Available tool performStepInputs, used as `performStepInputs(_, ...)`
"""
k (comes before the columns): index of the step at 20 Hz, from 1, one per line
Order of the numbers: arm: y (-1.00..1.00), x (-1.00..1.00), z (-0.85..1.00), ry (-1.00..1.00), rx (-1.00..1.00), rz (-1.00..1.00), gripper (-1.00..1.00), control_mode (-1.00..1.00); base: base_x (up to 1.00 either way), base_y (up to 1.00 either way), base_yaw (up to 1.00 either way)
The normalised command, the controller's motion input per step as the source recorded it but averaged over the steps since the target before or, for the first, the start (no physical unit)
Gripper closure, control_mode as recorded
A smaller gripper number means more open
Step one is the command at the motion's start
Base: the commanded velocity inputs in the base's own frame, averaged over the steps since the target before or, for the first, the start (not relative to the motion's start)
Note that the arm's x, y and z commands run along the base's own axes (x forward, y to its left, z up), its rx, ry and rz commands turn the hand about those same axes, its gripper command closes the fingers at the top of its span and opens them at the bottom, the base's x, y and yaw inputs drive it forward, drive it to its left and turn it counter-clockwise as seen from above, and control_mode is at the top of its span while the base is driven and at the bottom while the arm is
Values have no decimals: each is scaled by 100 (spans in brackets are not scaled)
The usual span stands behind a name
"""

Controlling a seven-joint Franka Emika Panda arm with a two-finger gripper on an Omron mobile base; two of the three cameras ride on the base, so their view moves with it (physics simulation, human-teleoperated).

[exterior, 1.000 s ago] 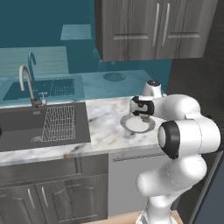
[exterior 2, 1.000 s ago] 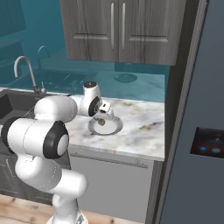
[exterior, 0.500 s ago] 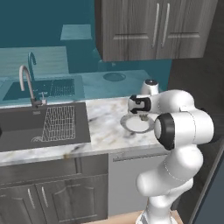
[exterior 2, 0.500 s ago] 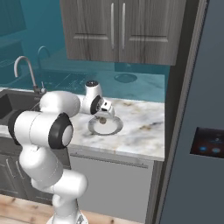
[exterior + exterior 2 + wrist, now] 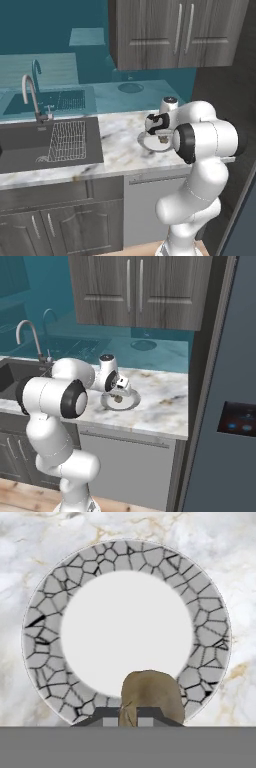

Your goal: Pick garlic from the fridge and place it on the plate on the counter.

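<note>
Garlic seemingly between gripper tips

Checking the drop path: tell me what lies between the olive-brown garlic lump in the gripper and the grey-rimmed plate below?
Nothing: in the hand view the olive-brown garlic lump hangs above the bare white-centred, grey-rimmed plate.

Olive-brown garlic above plate

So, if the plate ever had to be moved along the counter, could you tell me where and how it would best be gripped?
Probably by the rim: the plate is shallow and lies flat on the counter, so a pinch from above across its grey edge suits. The gripper is shut on the garlic now.
</note>
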Motion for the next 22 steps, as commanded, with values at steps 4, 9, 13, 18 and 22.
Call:
performStepInputs(4,-1,13,-18,0,0,0,100,-100,0,0,0)
performStepInputs(9,0,14,-3,0,0,0,100,-100,0,0,0)
performStepInputs(13,-4,29,-10,0,0,0,100,-100,0,0,0)
performStepInputs(18,-3,21,-20,0,0,0,100,-100,0,0,0)
performStepInputs(22,-8,11,-33,0,1,0,100,-100,0,0,0)
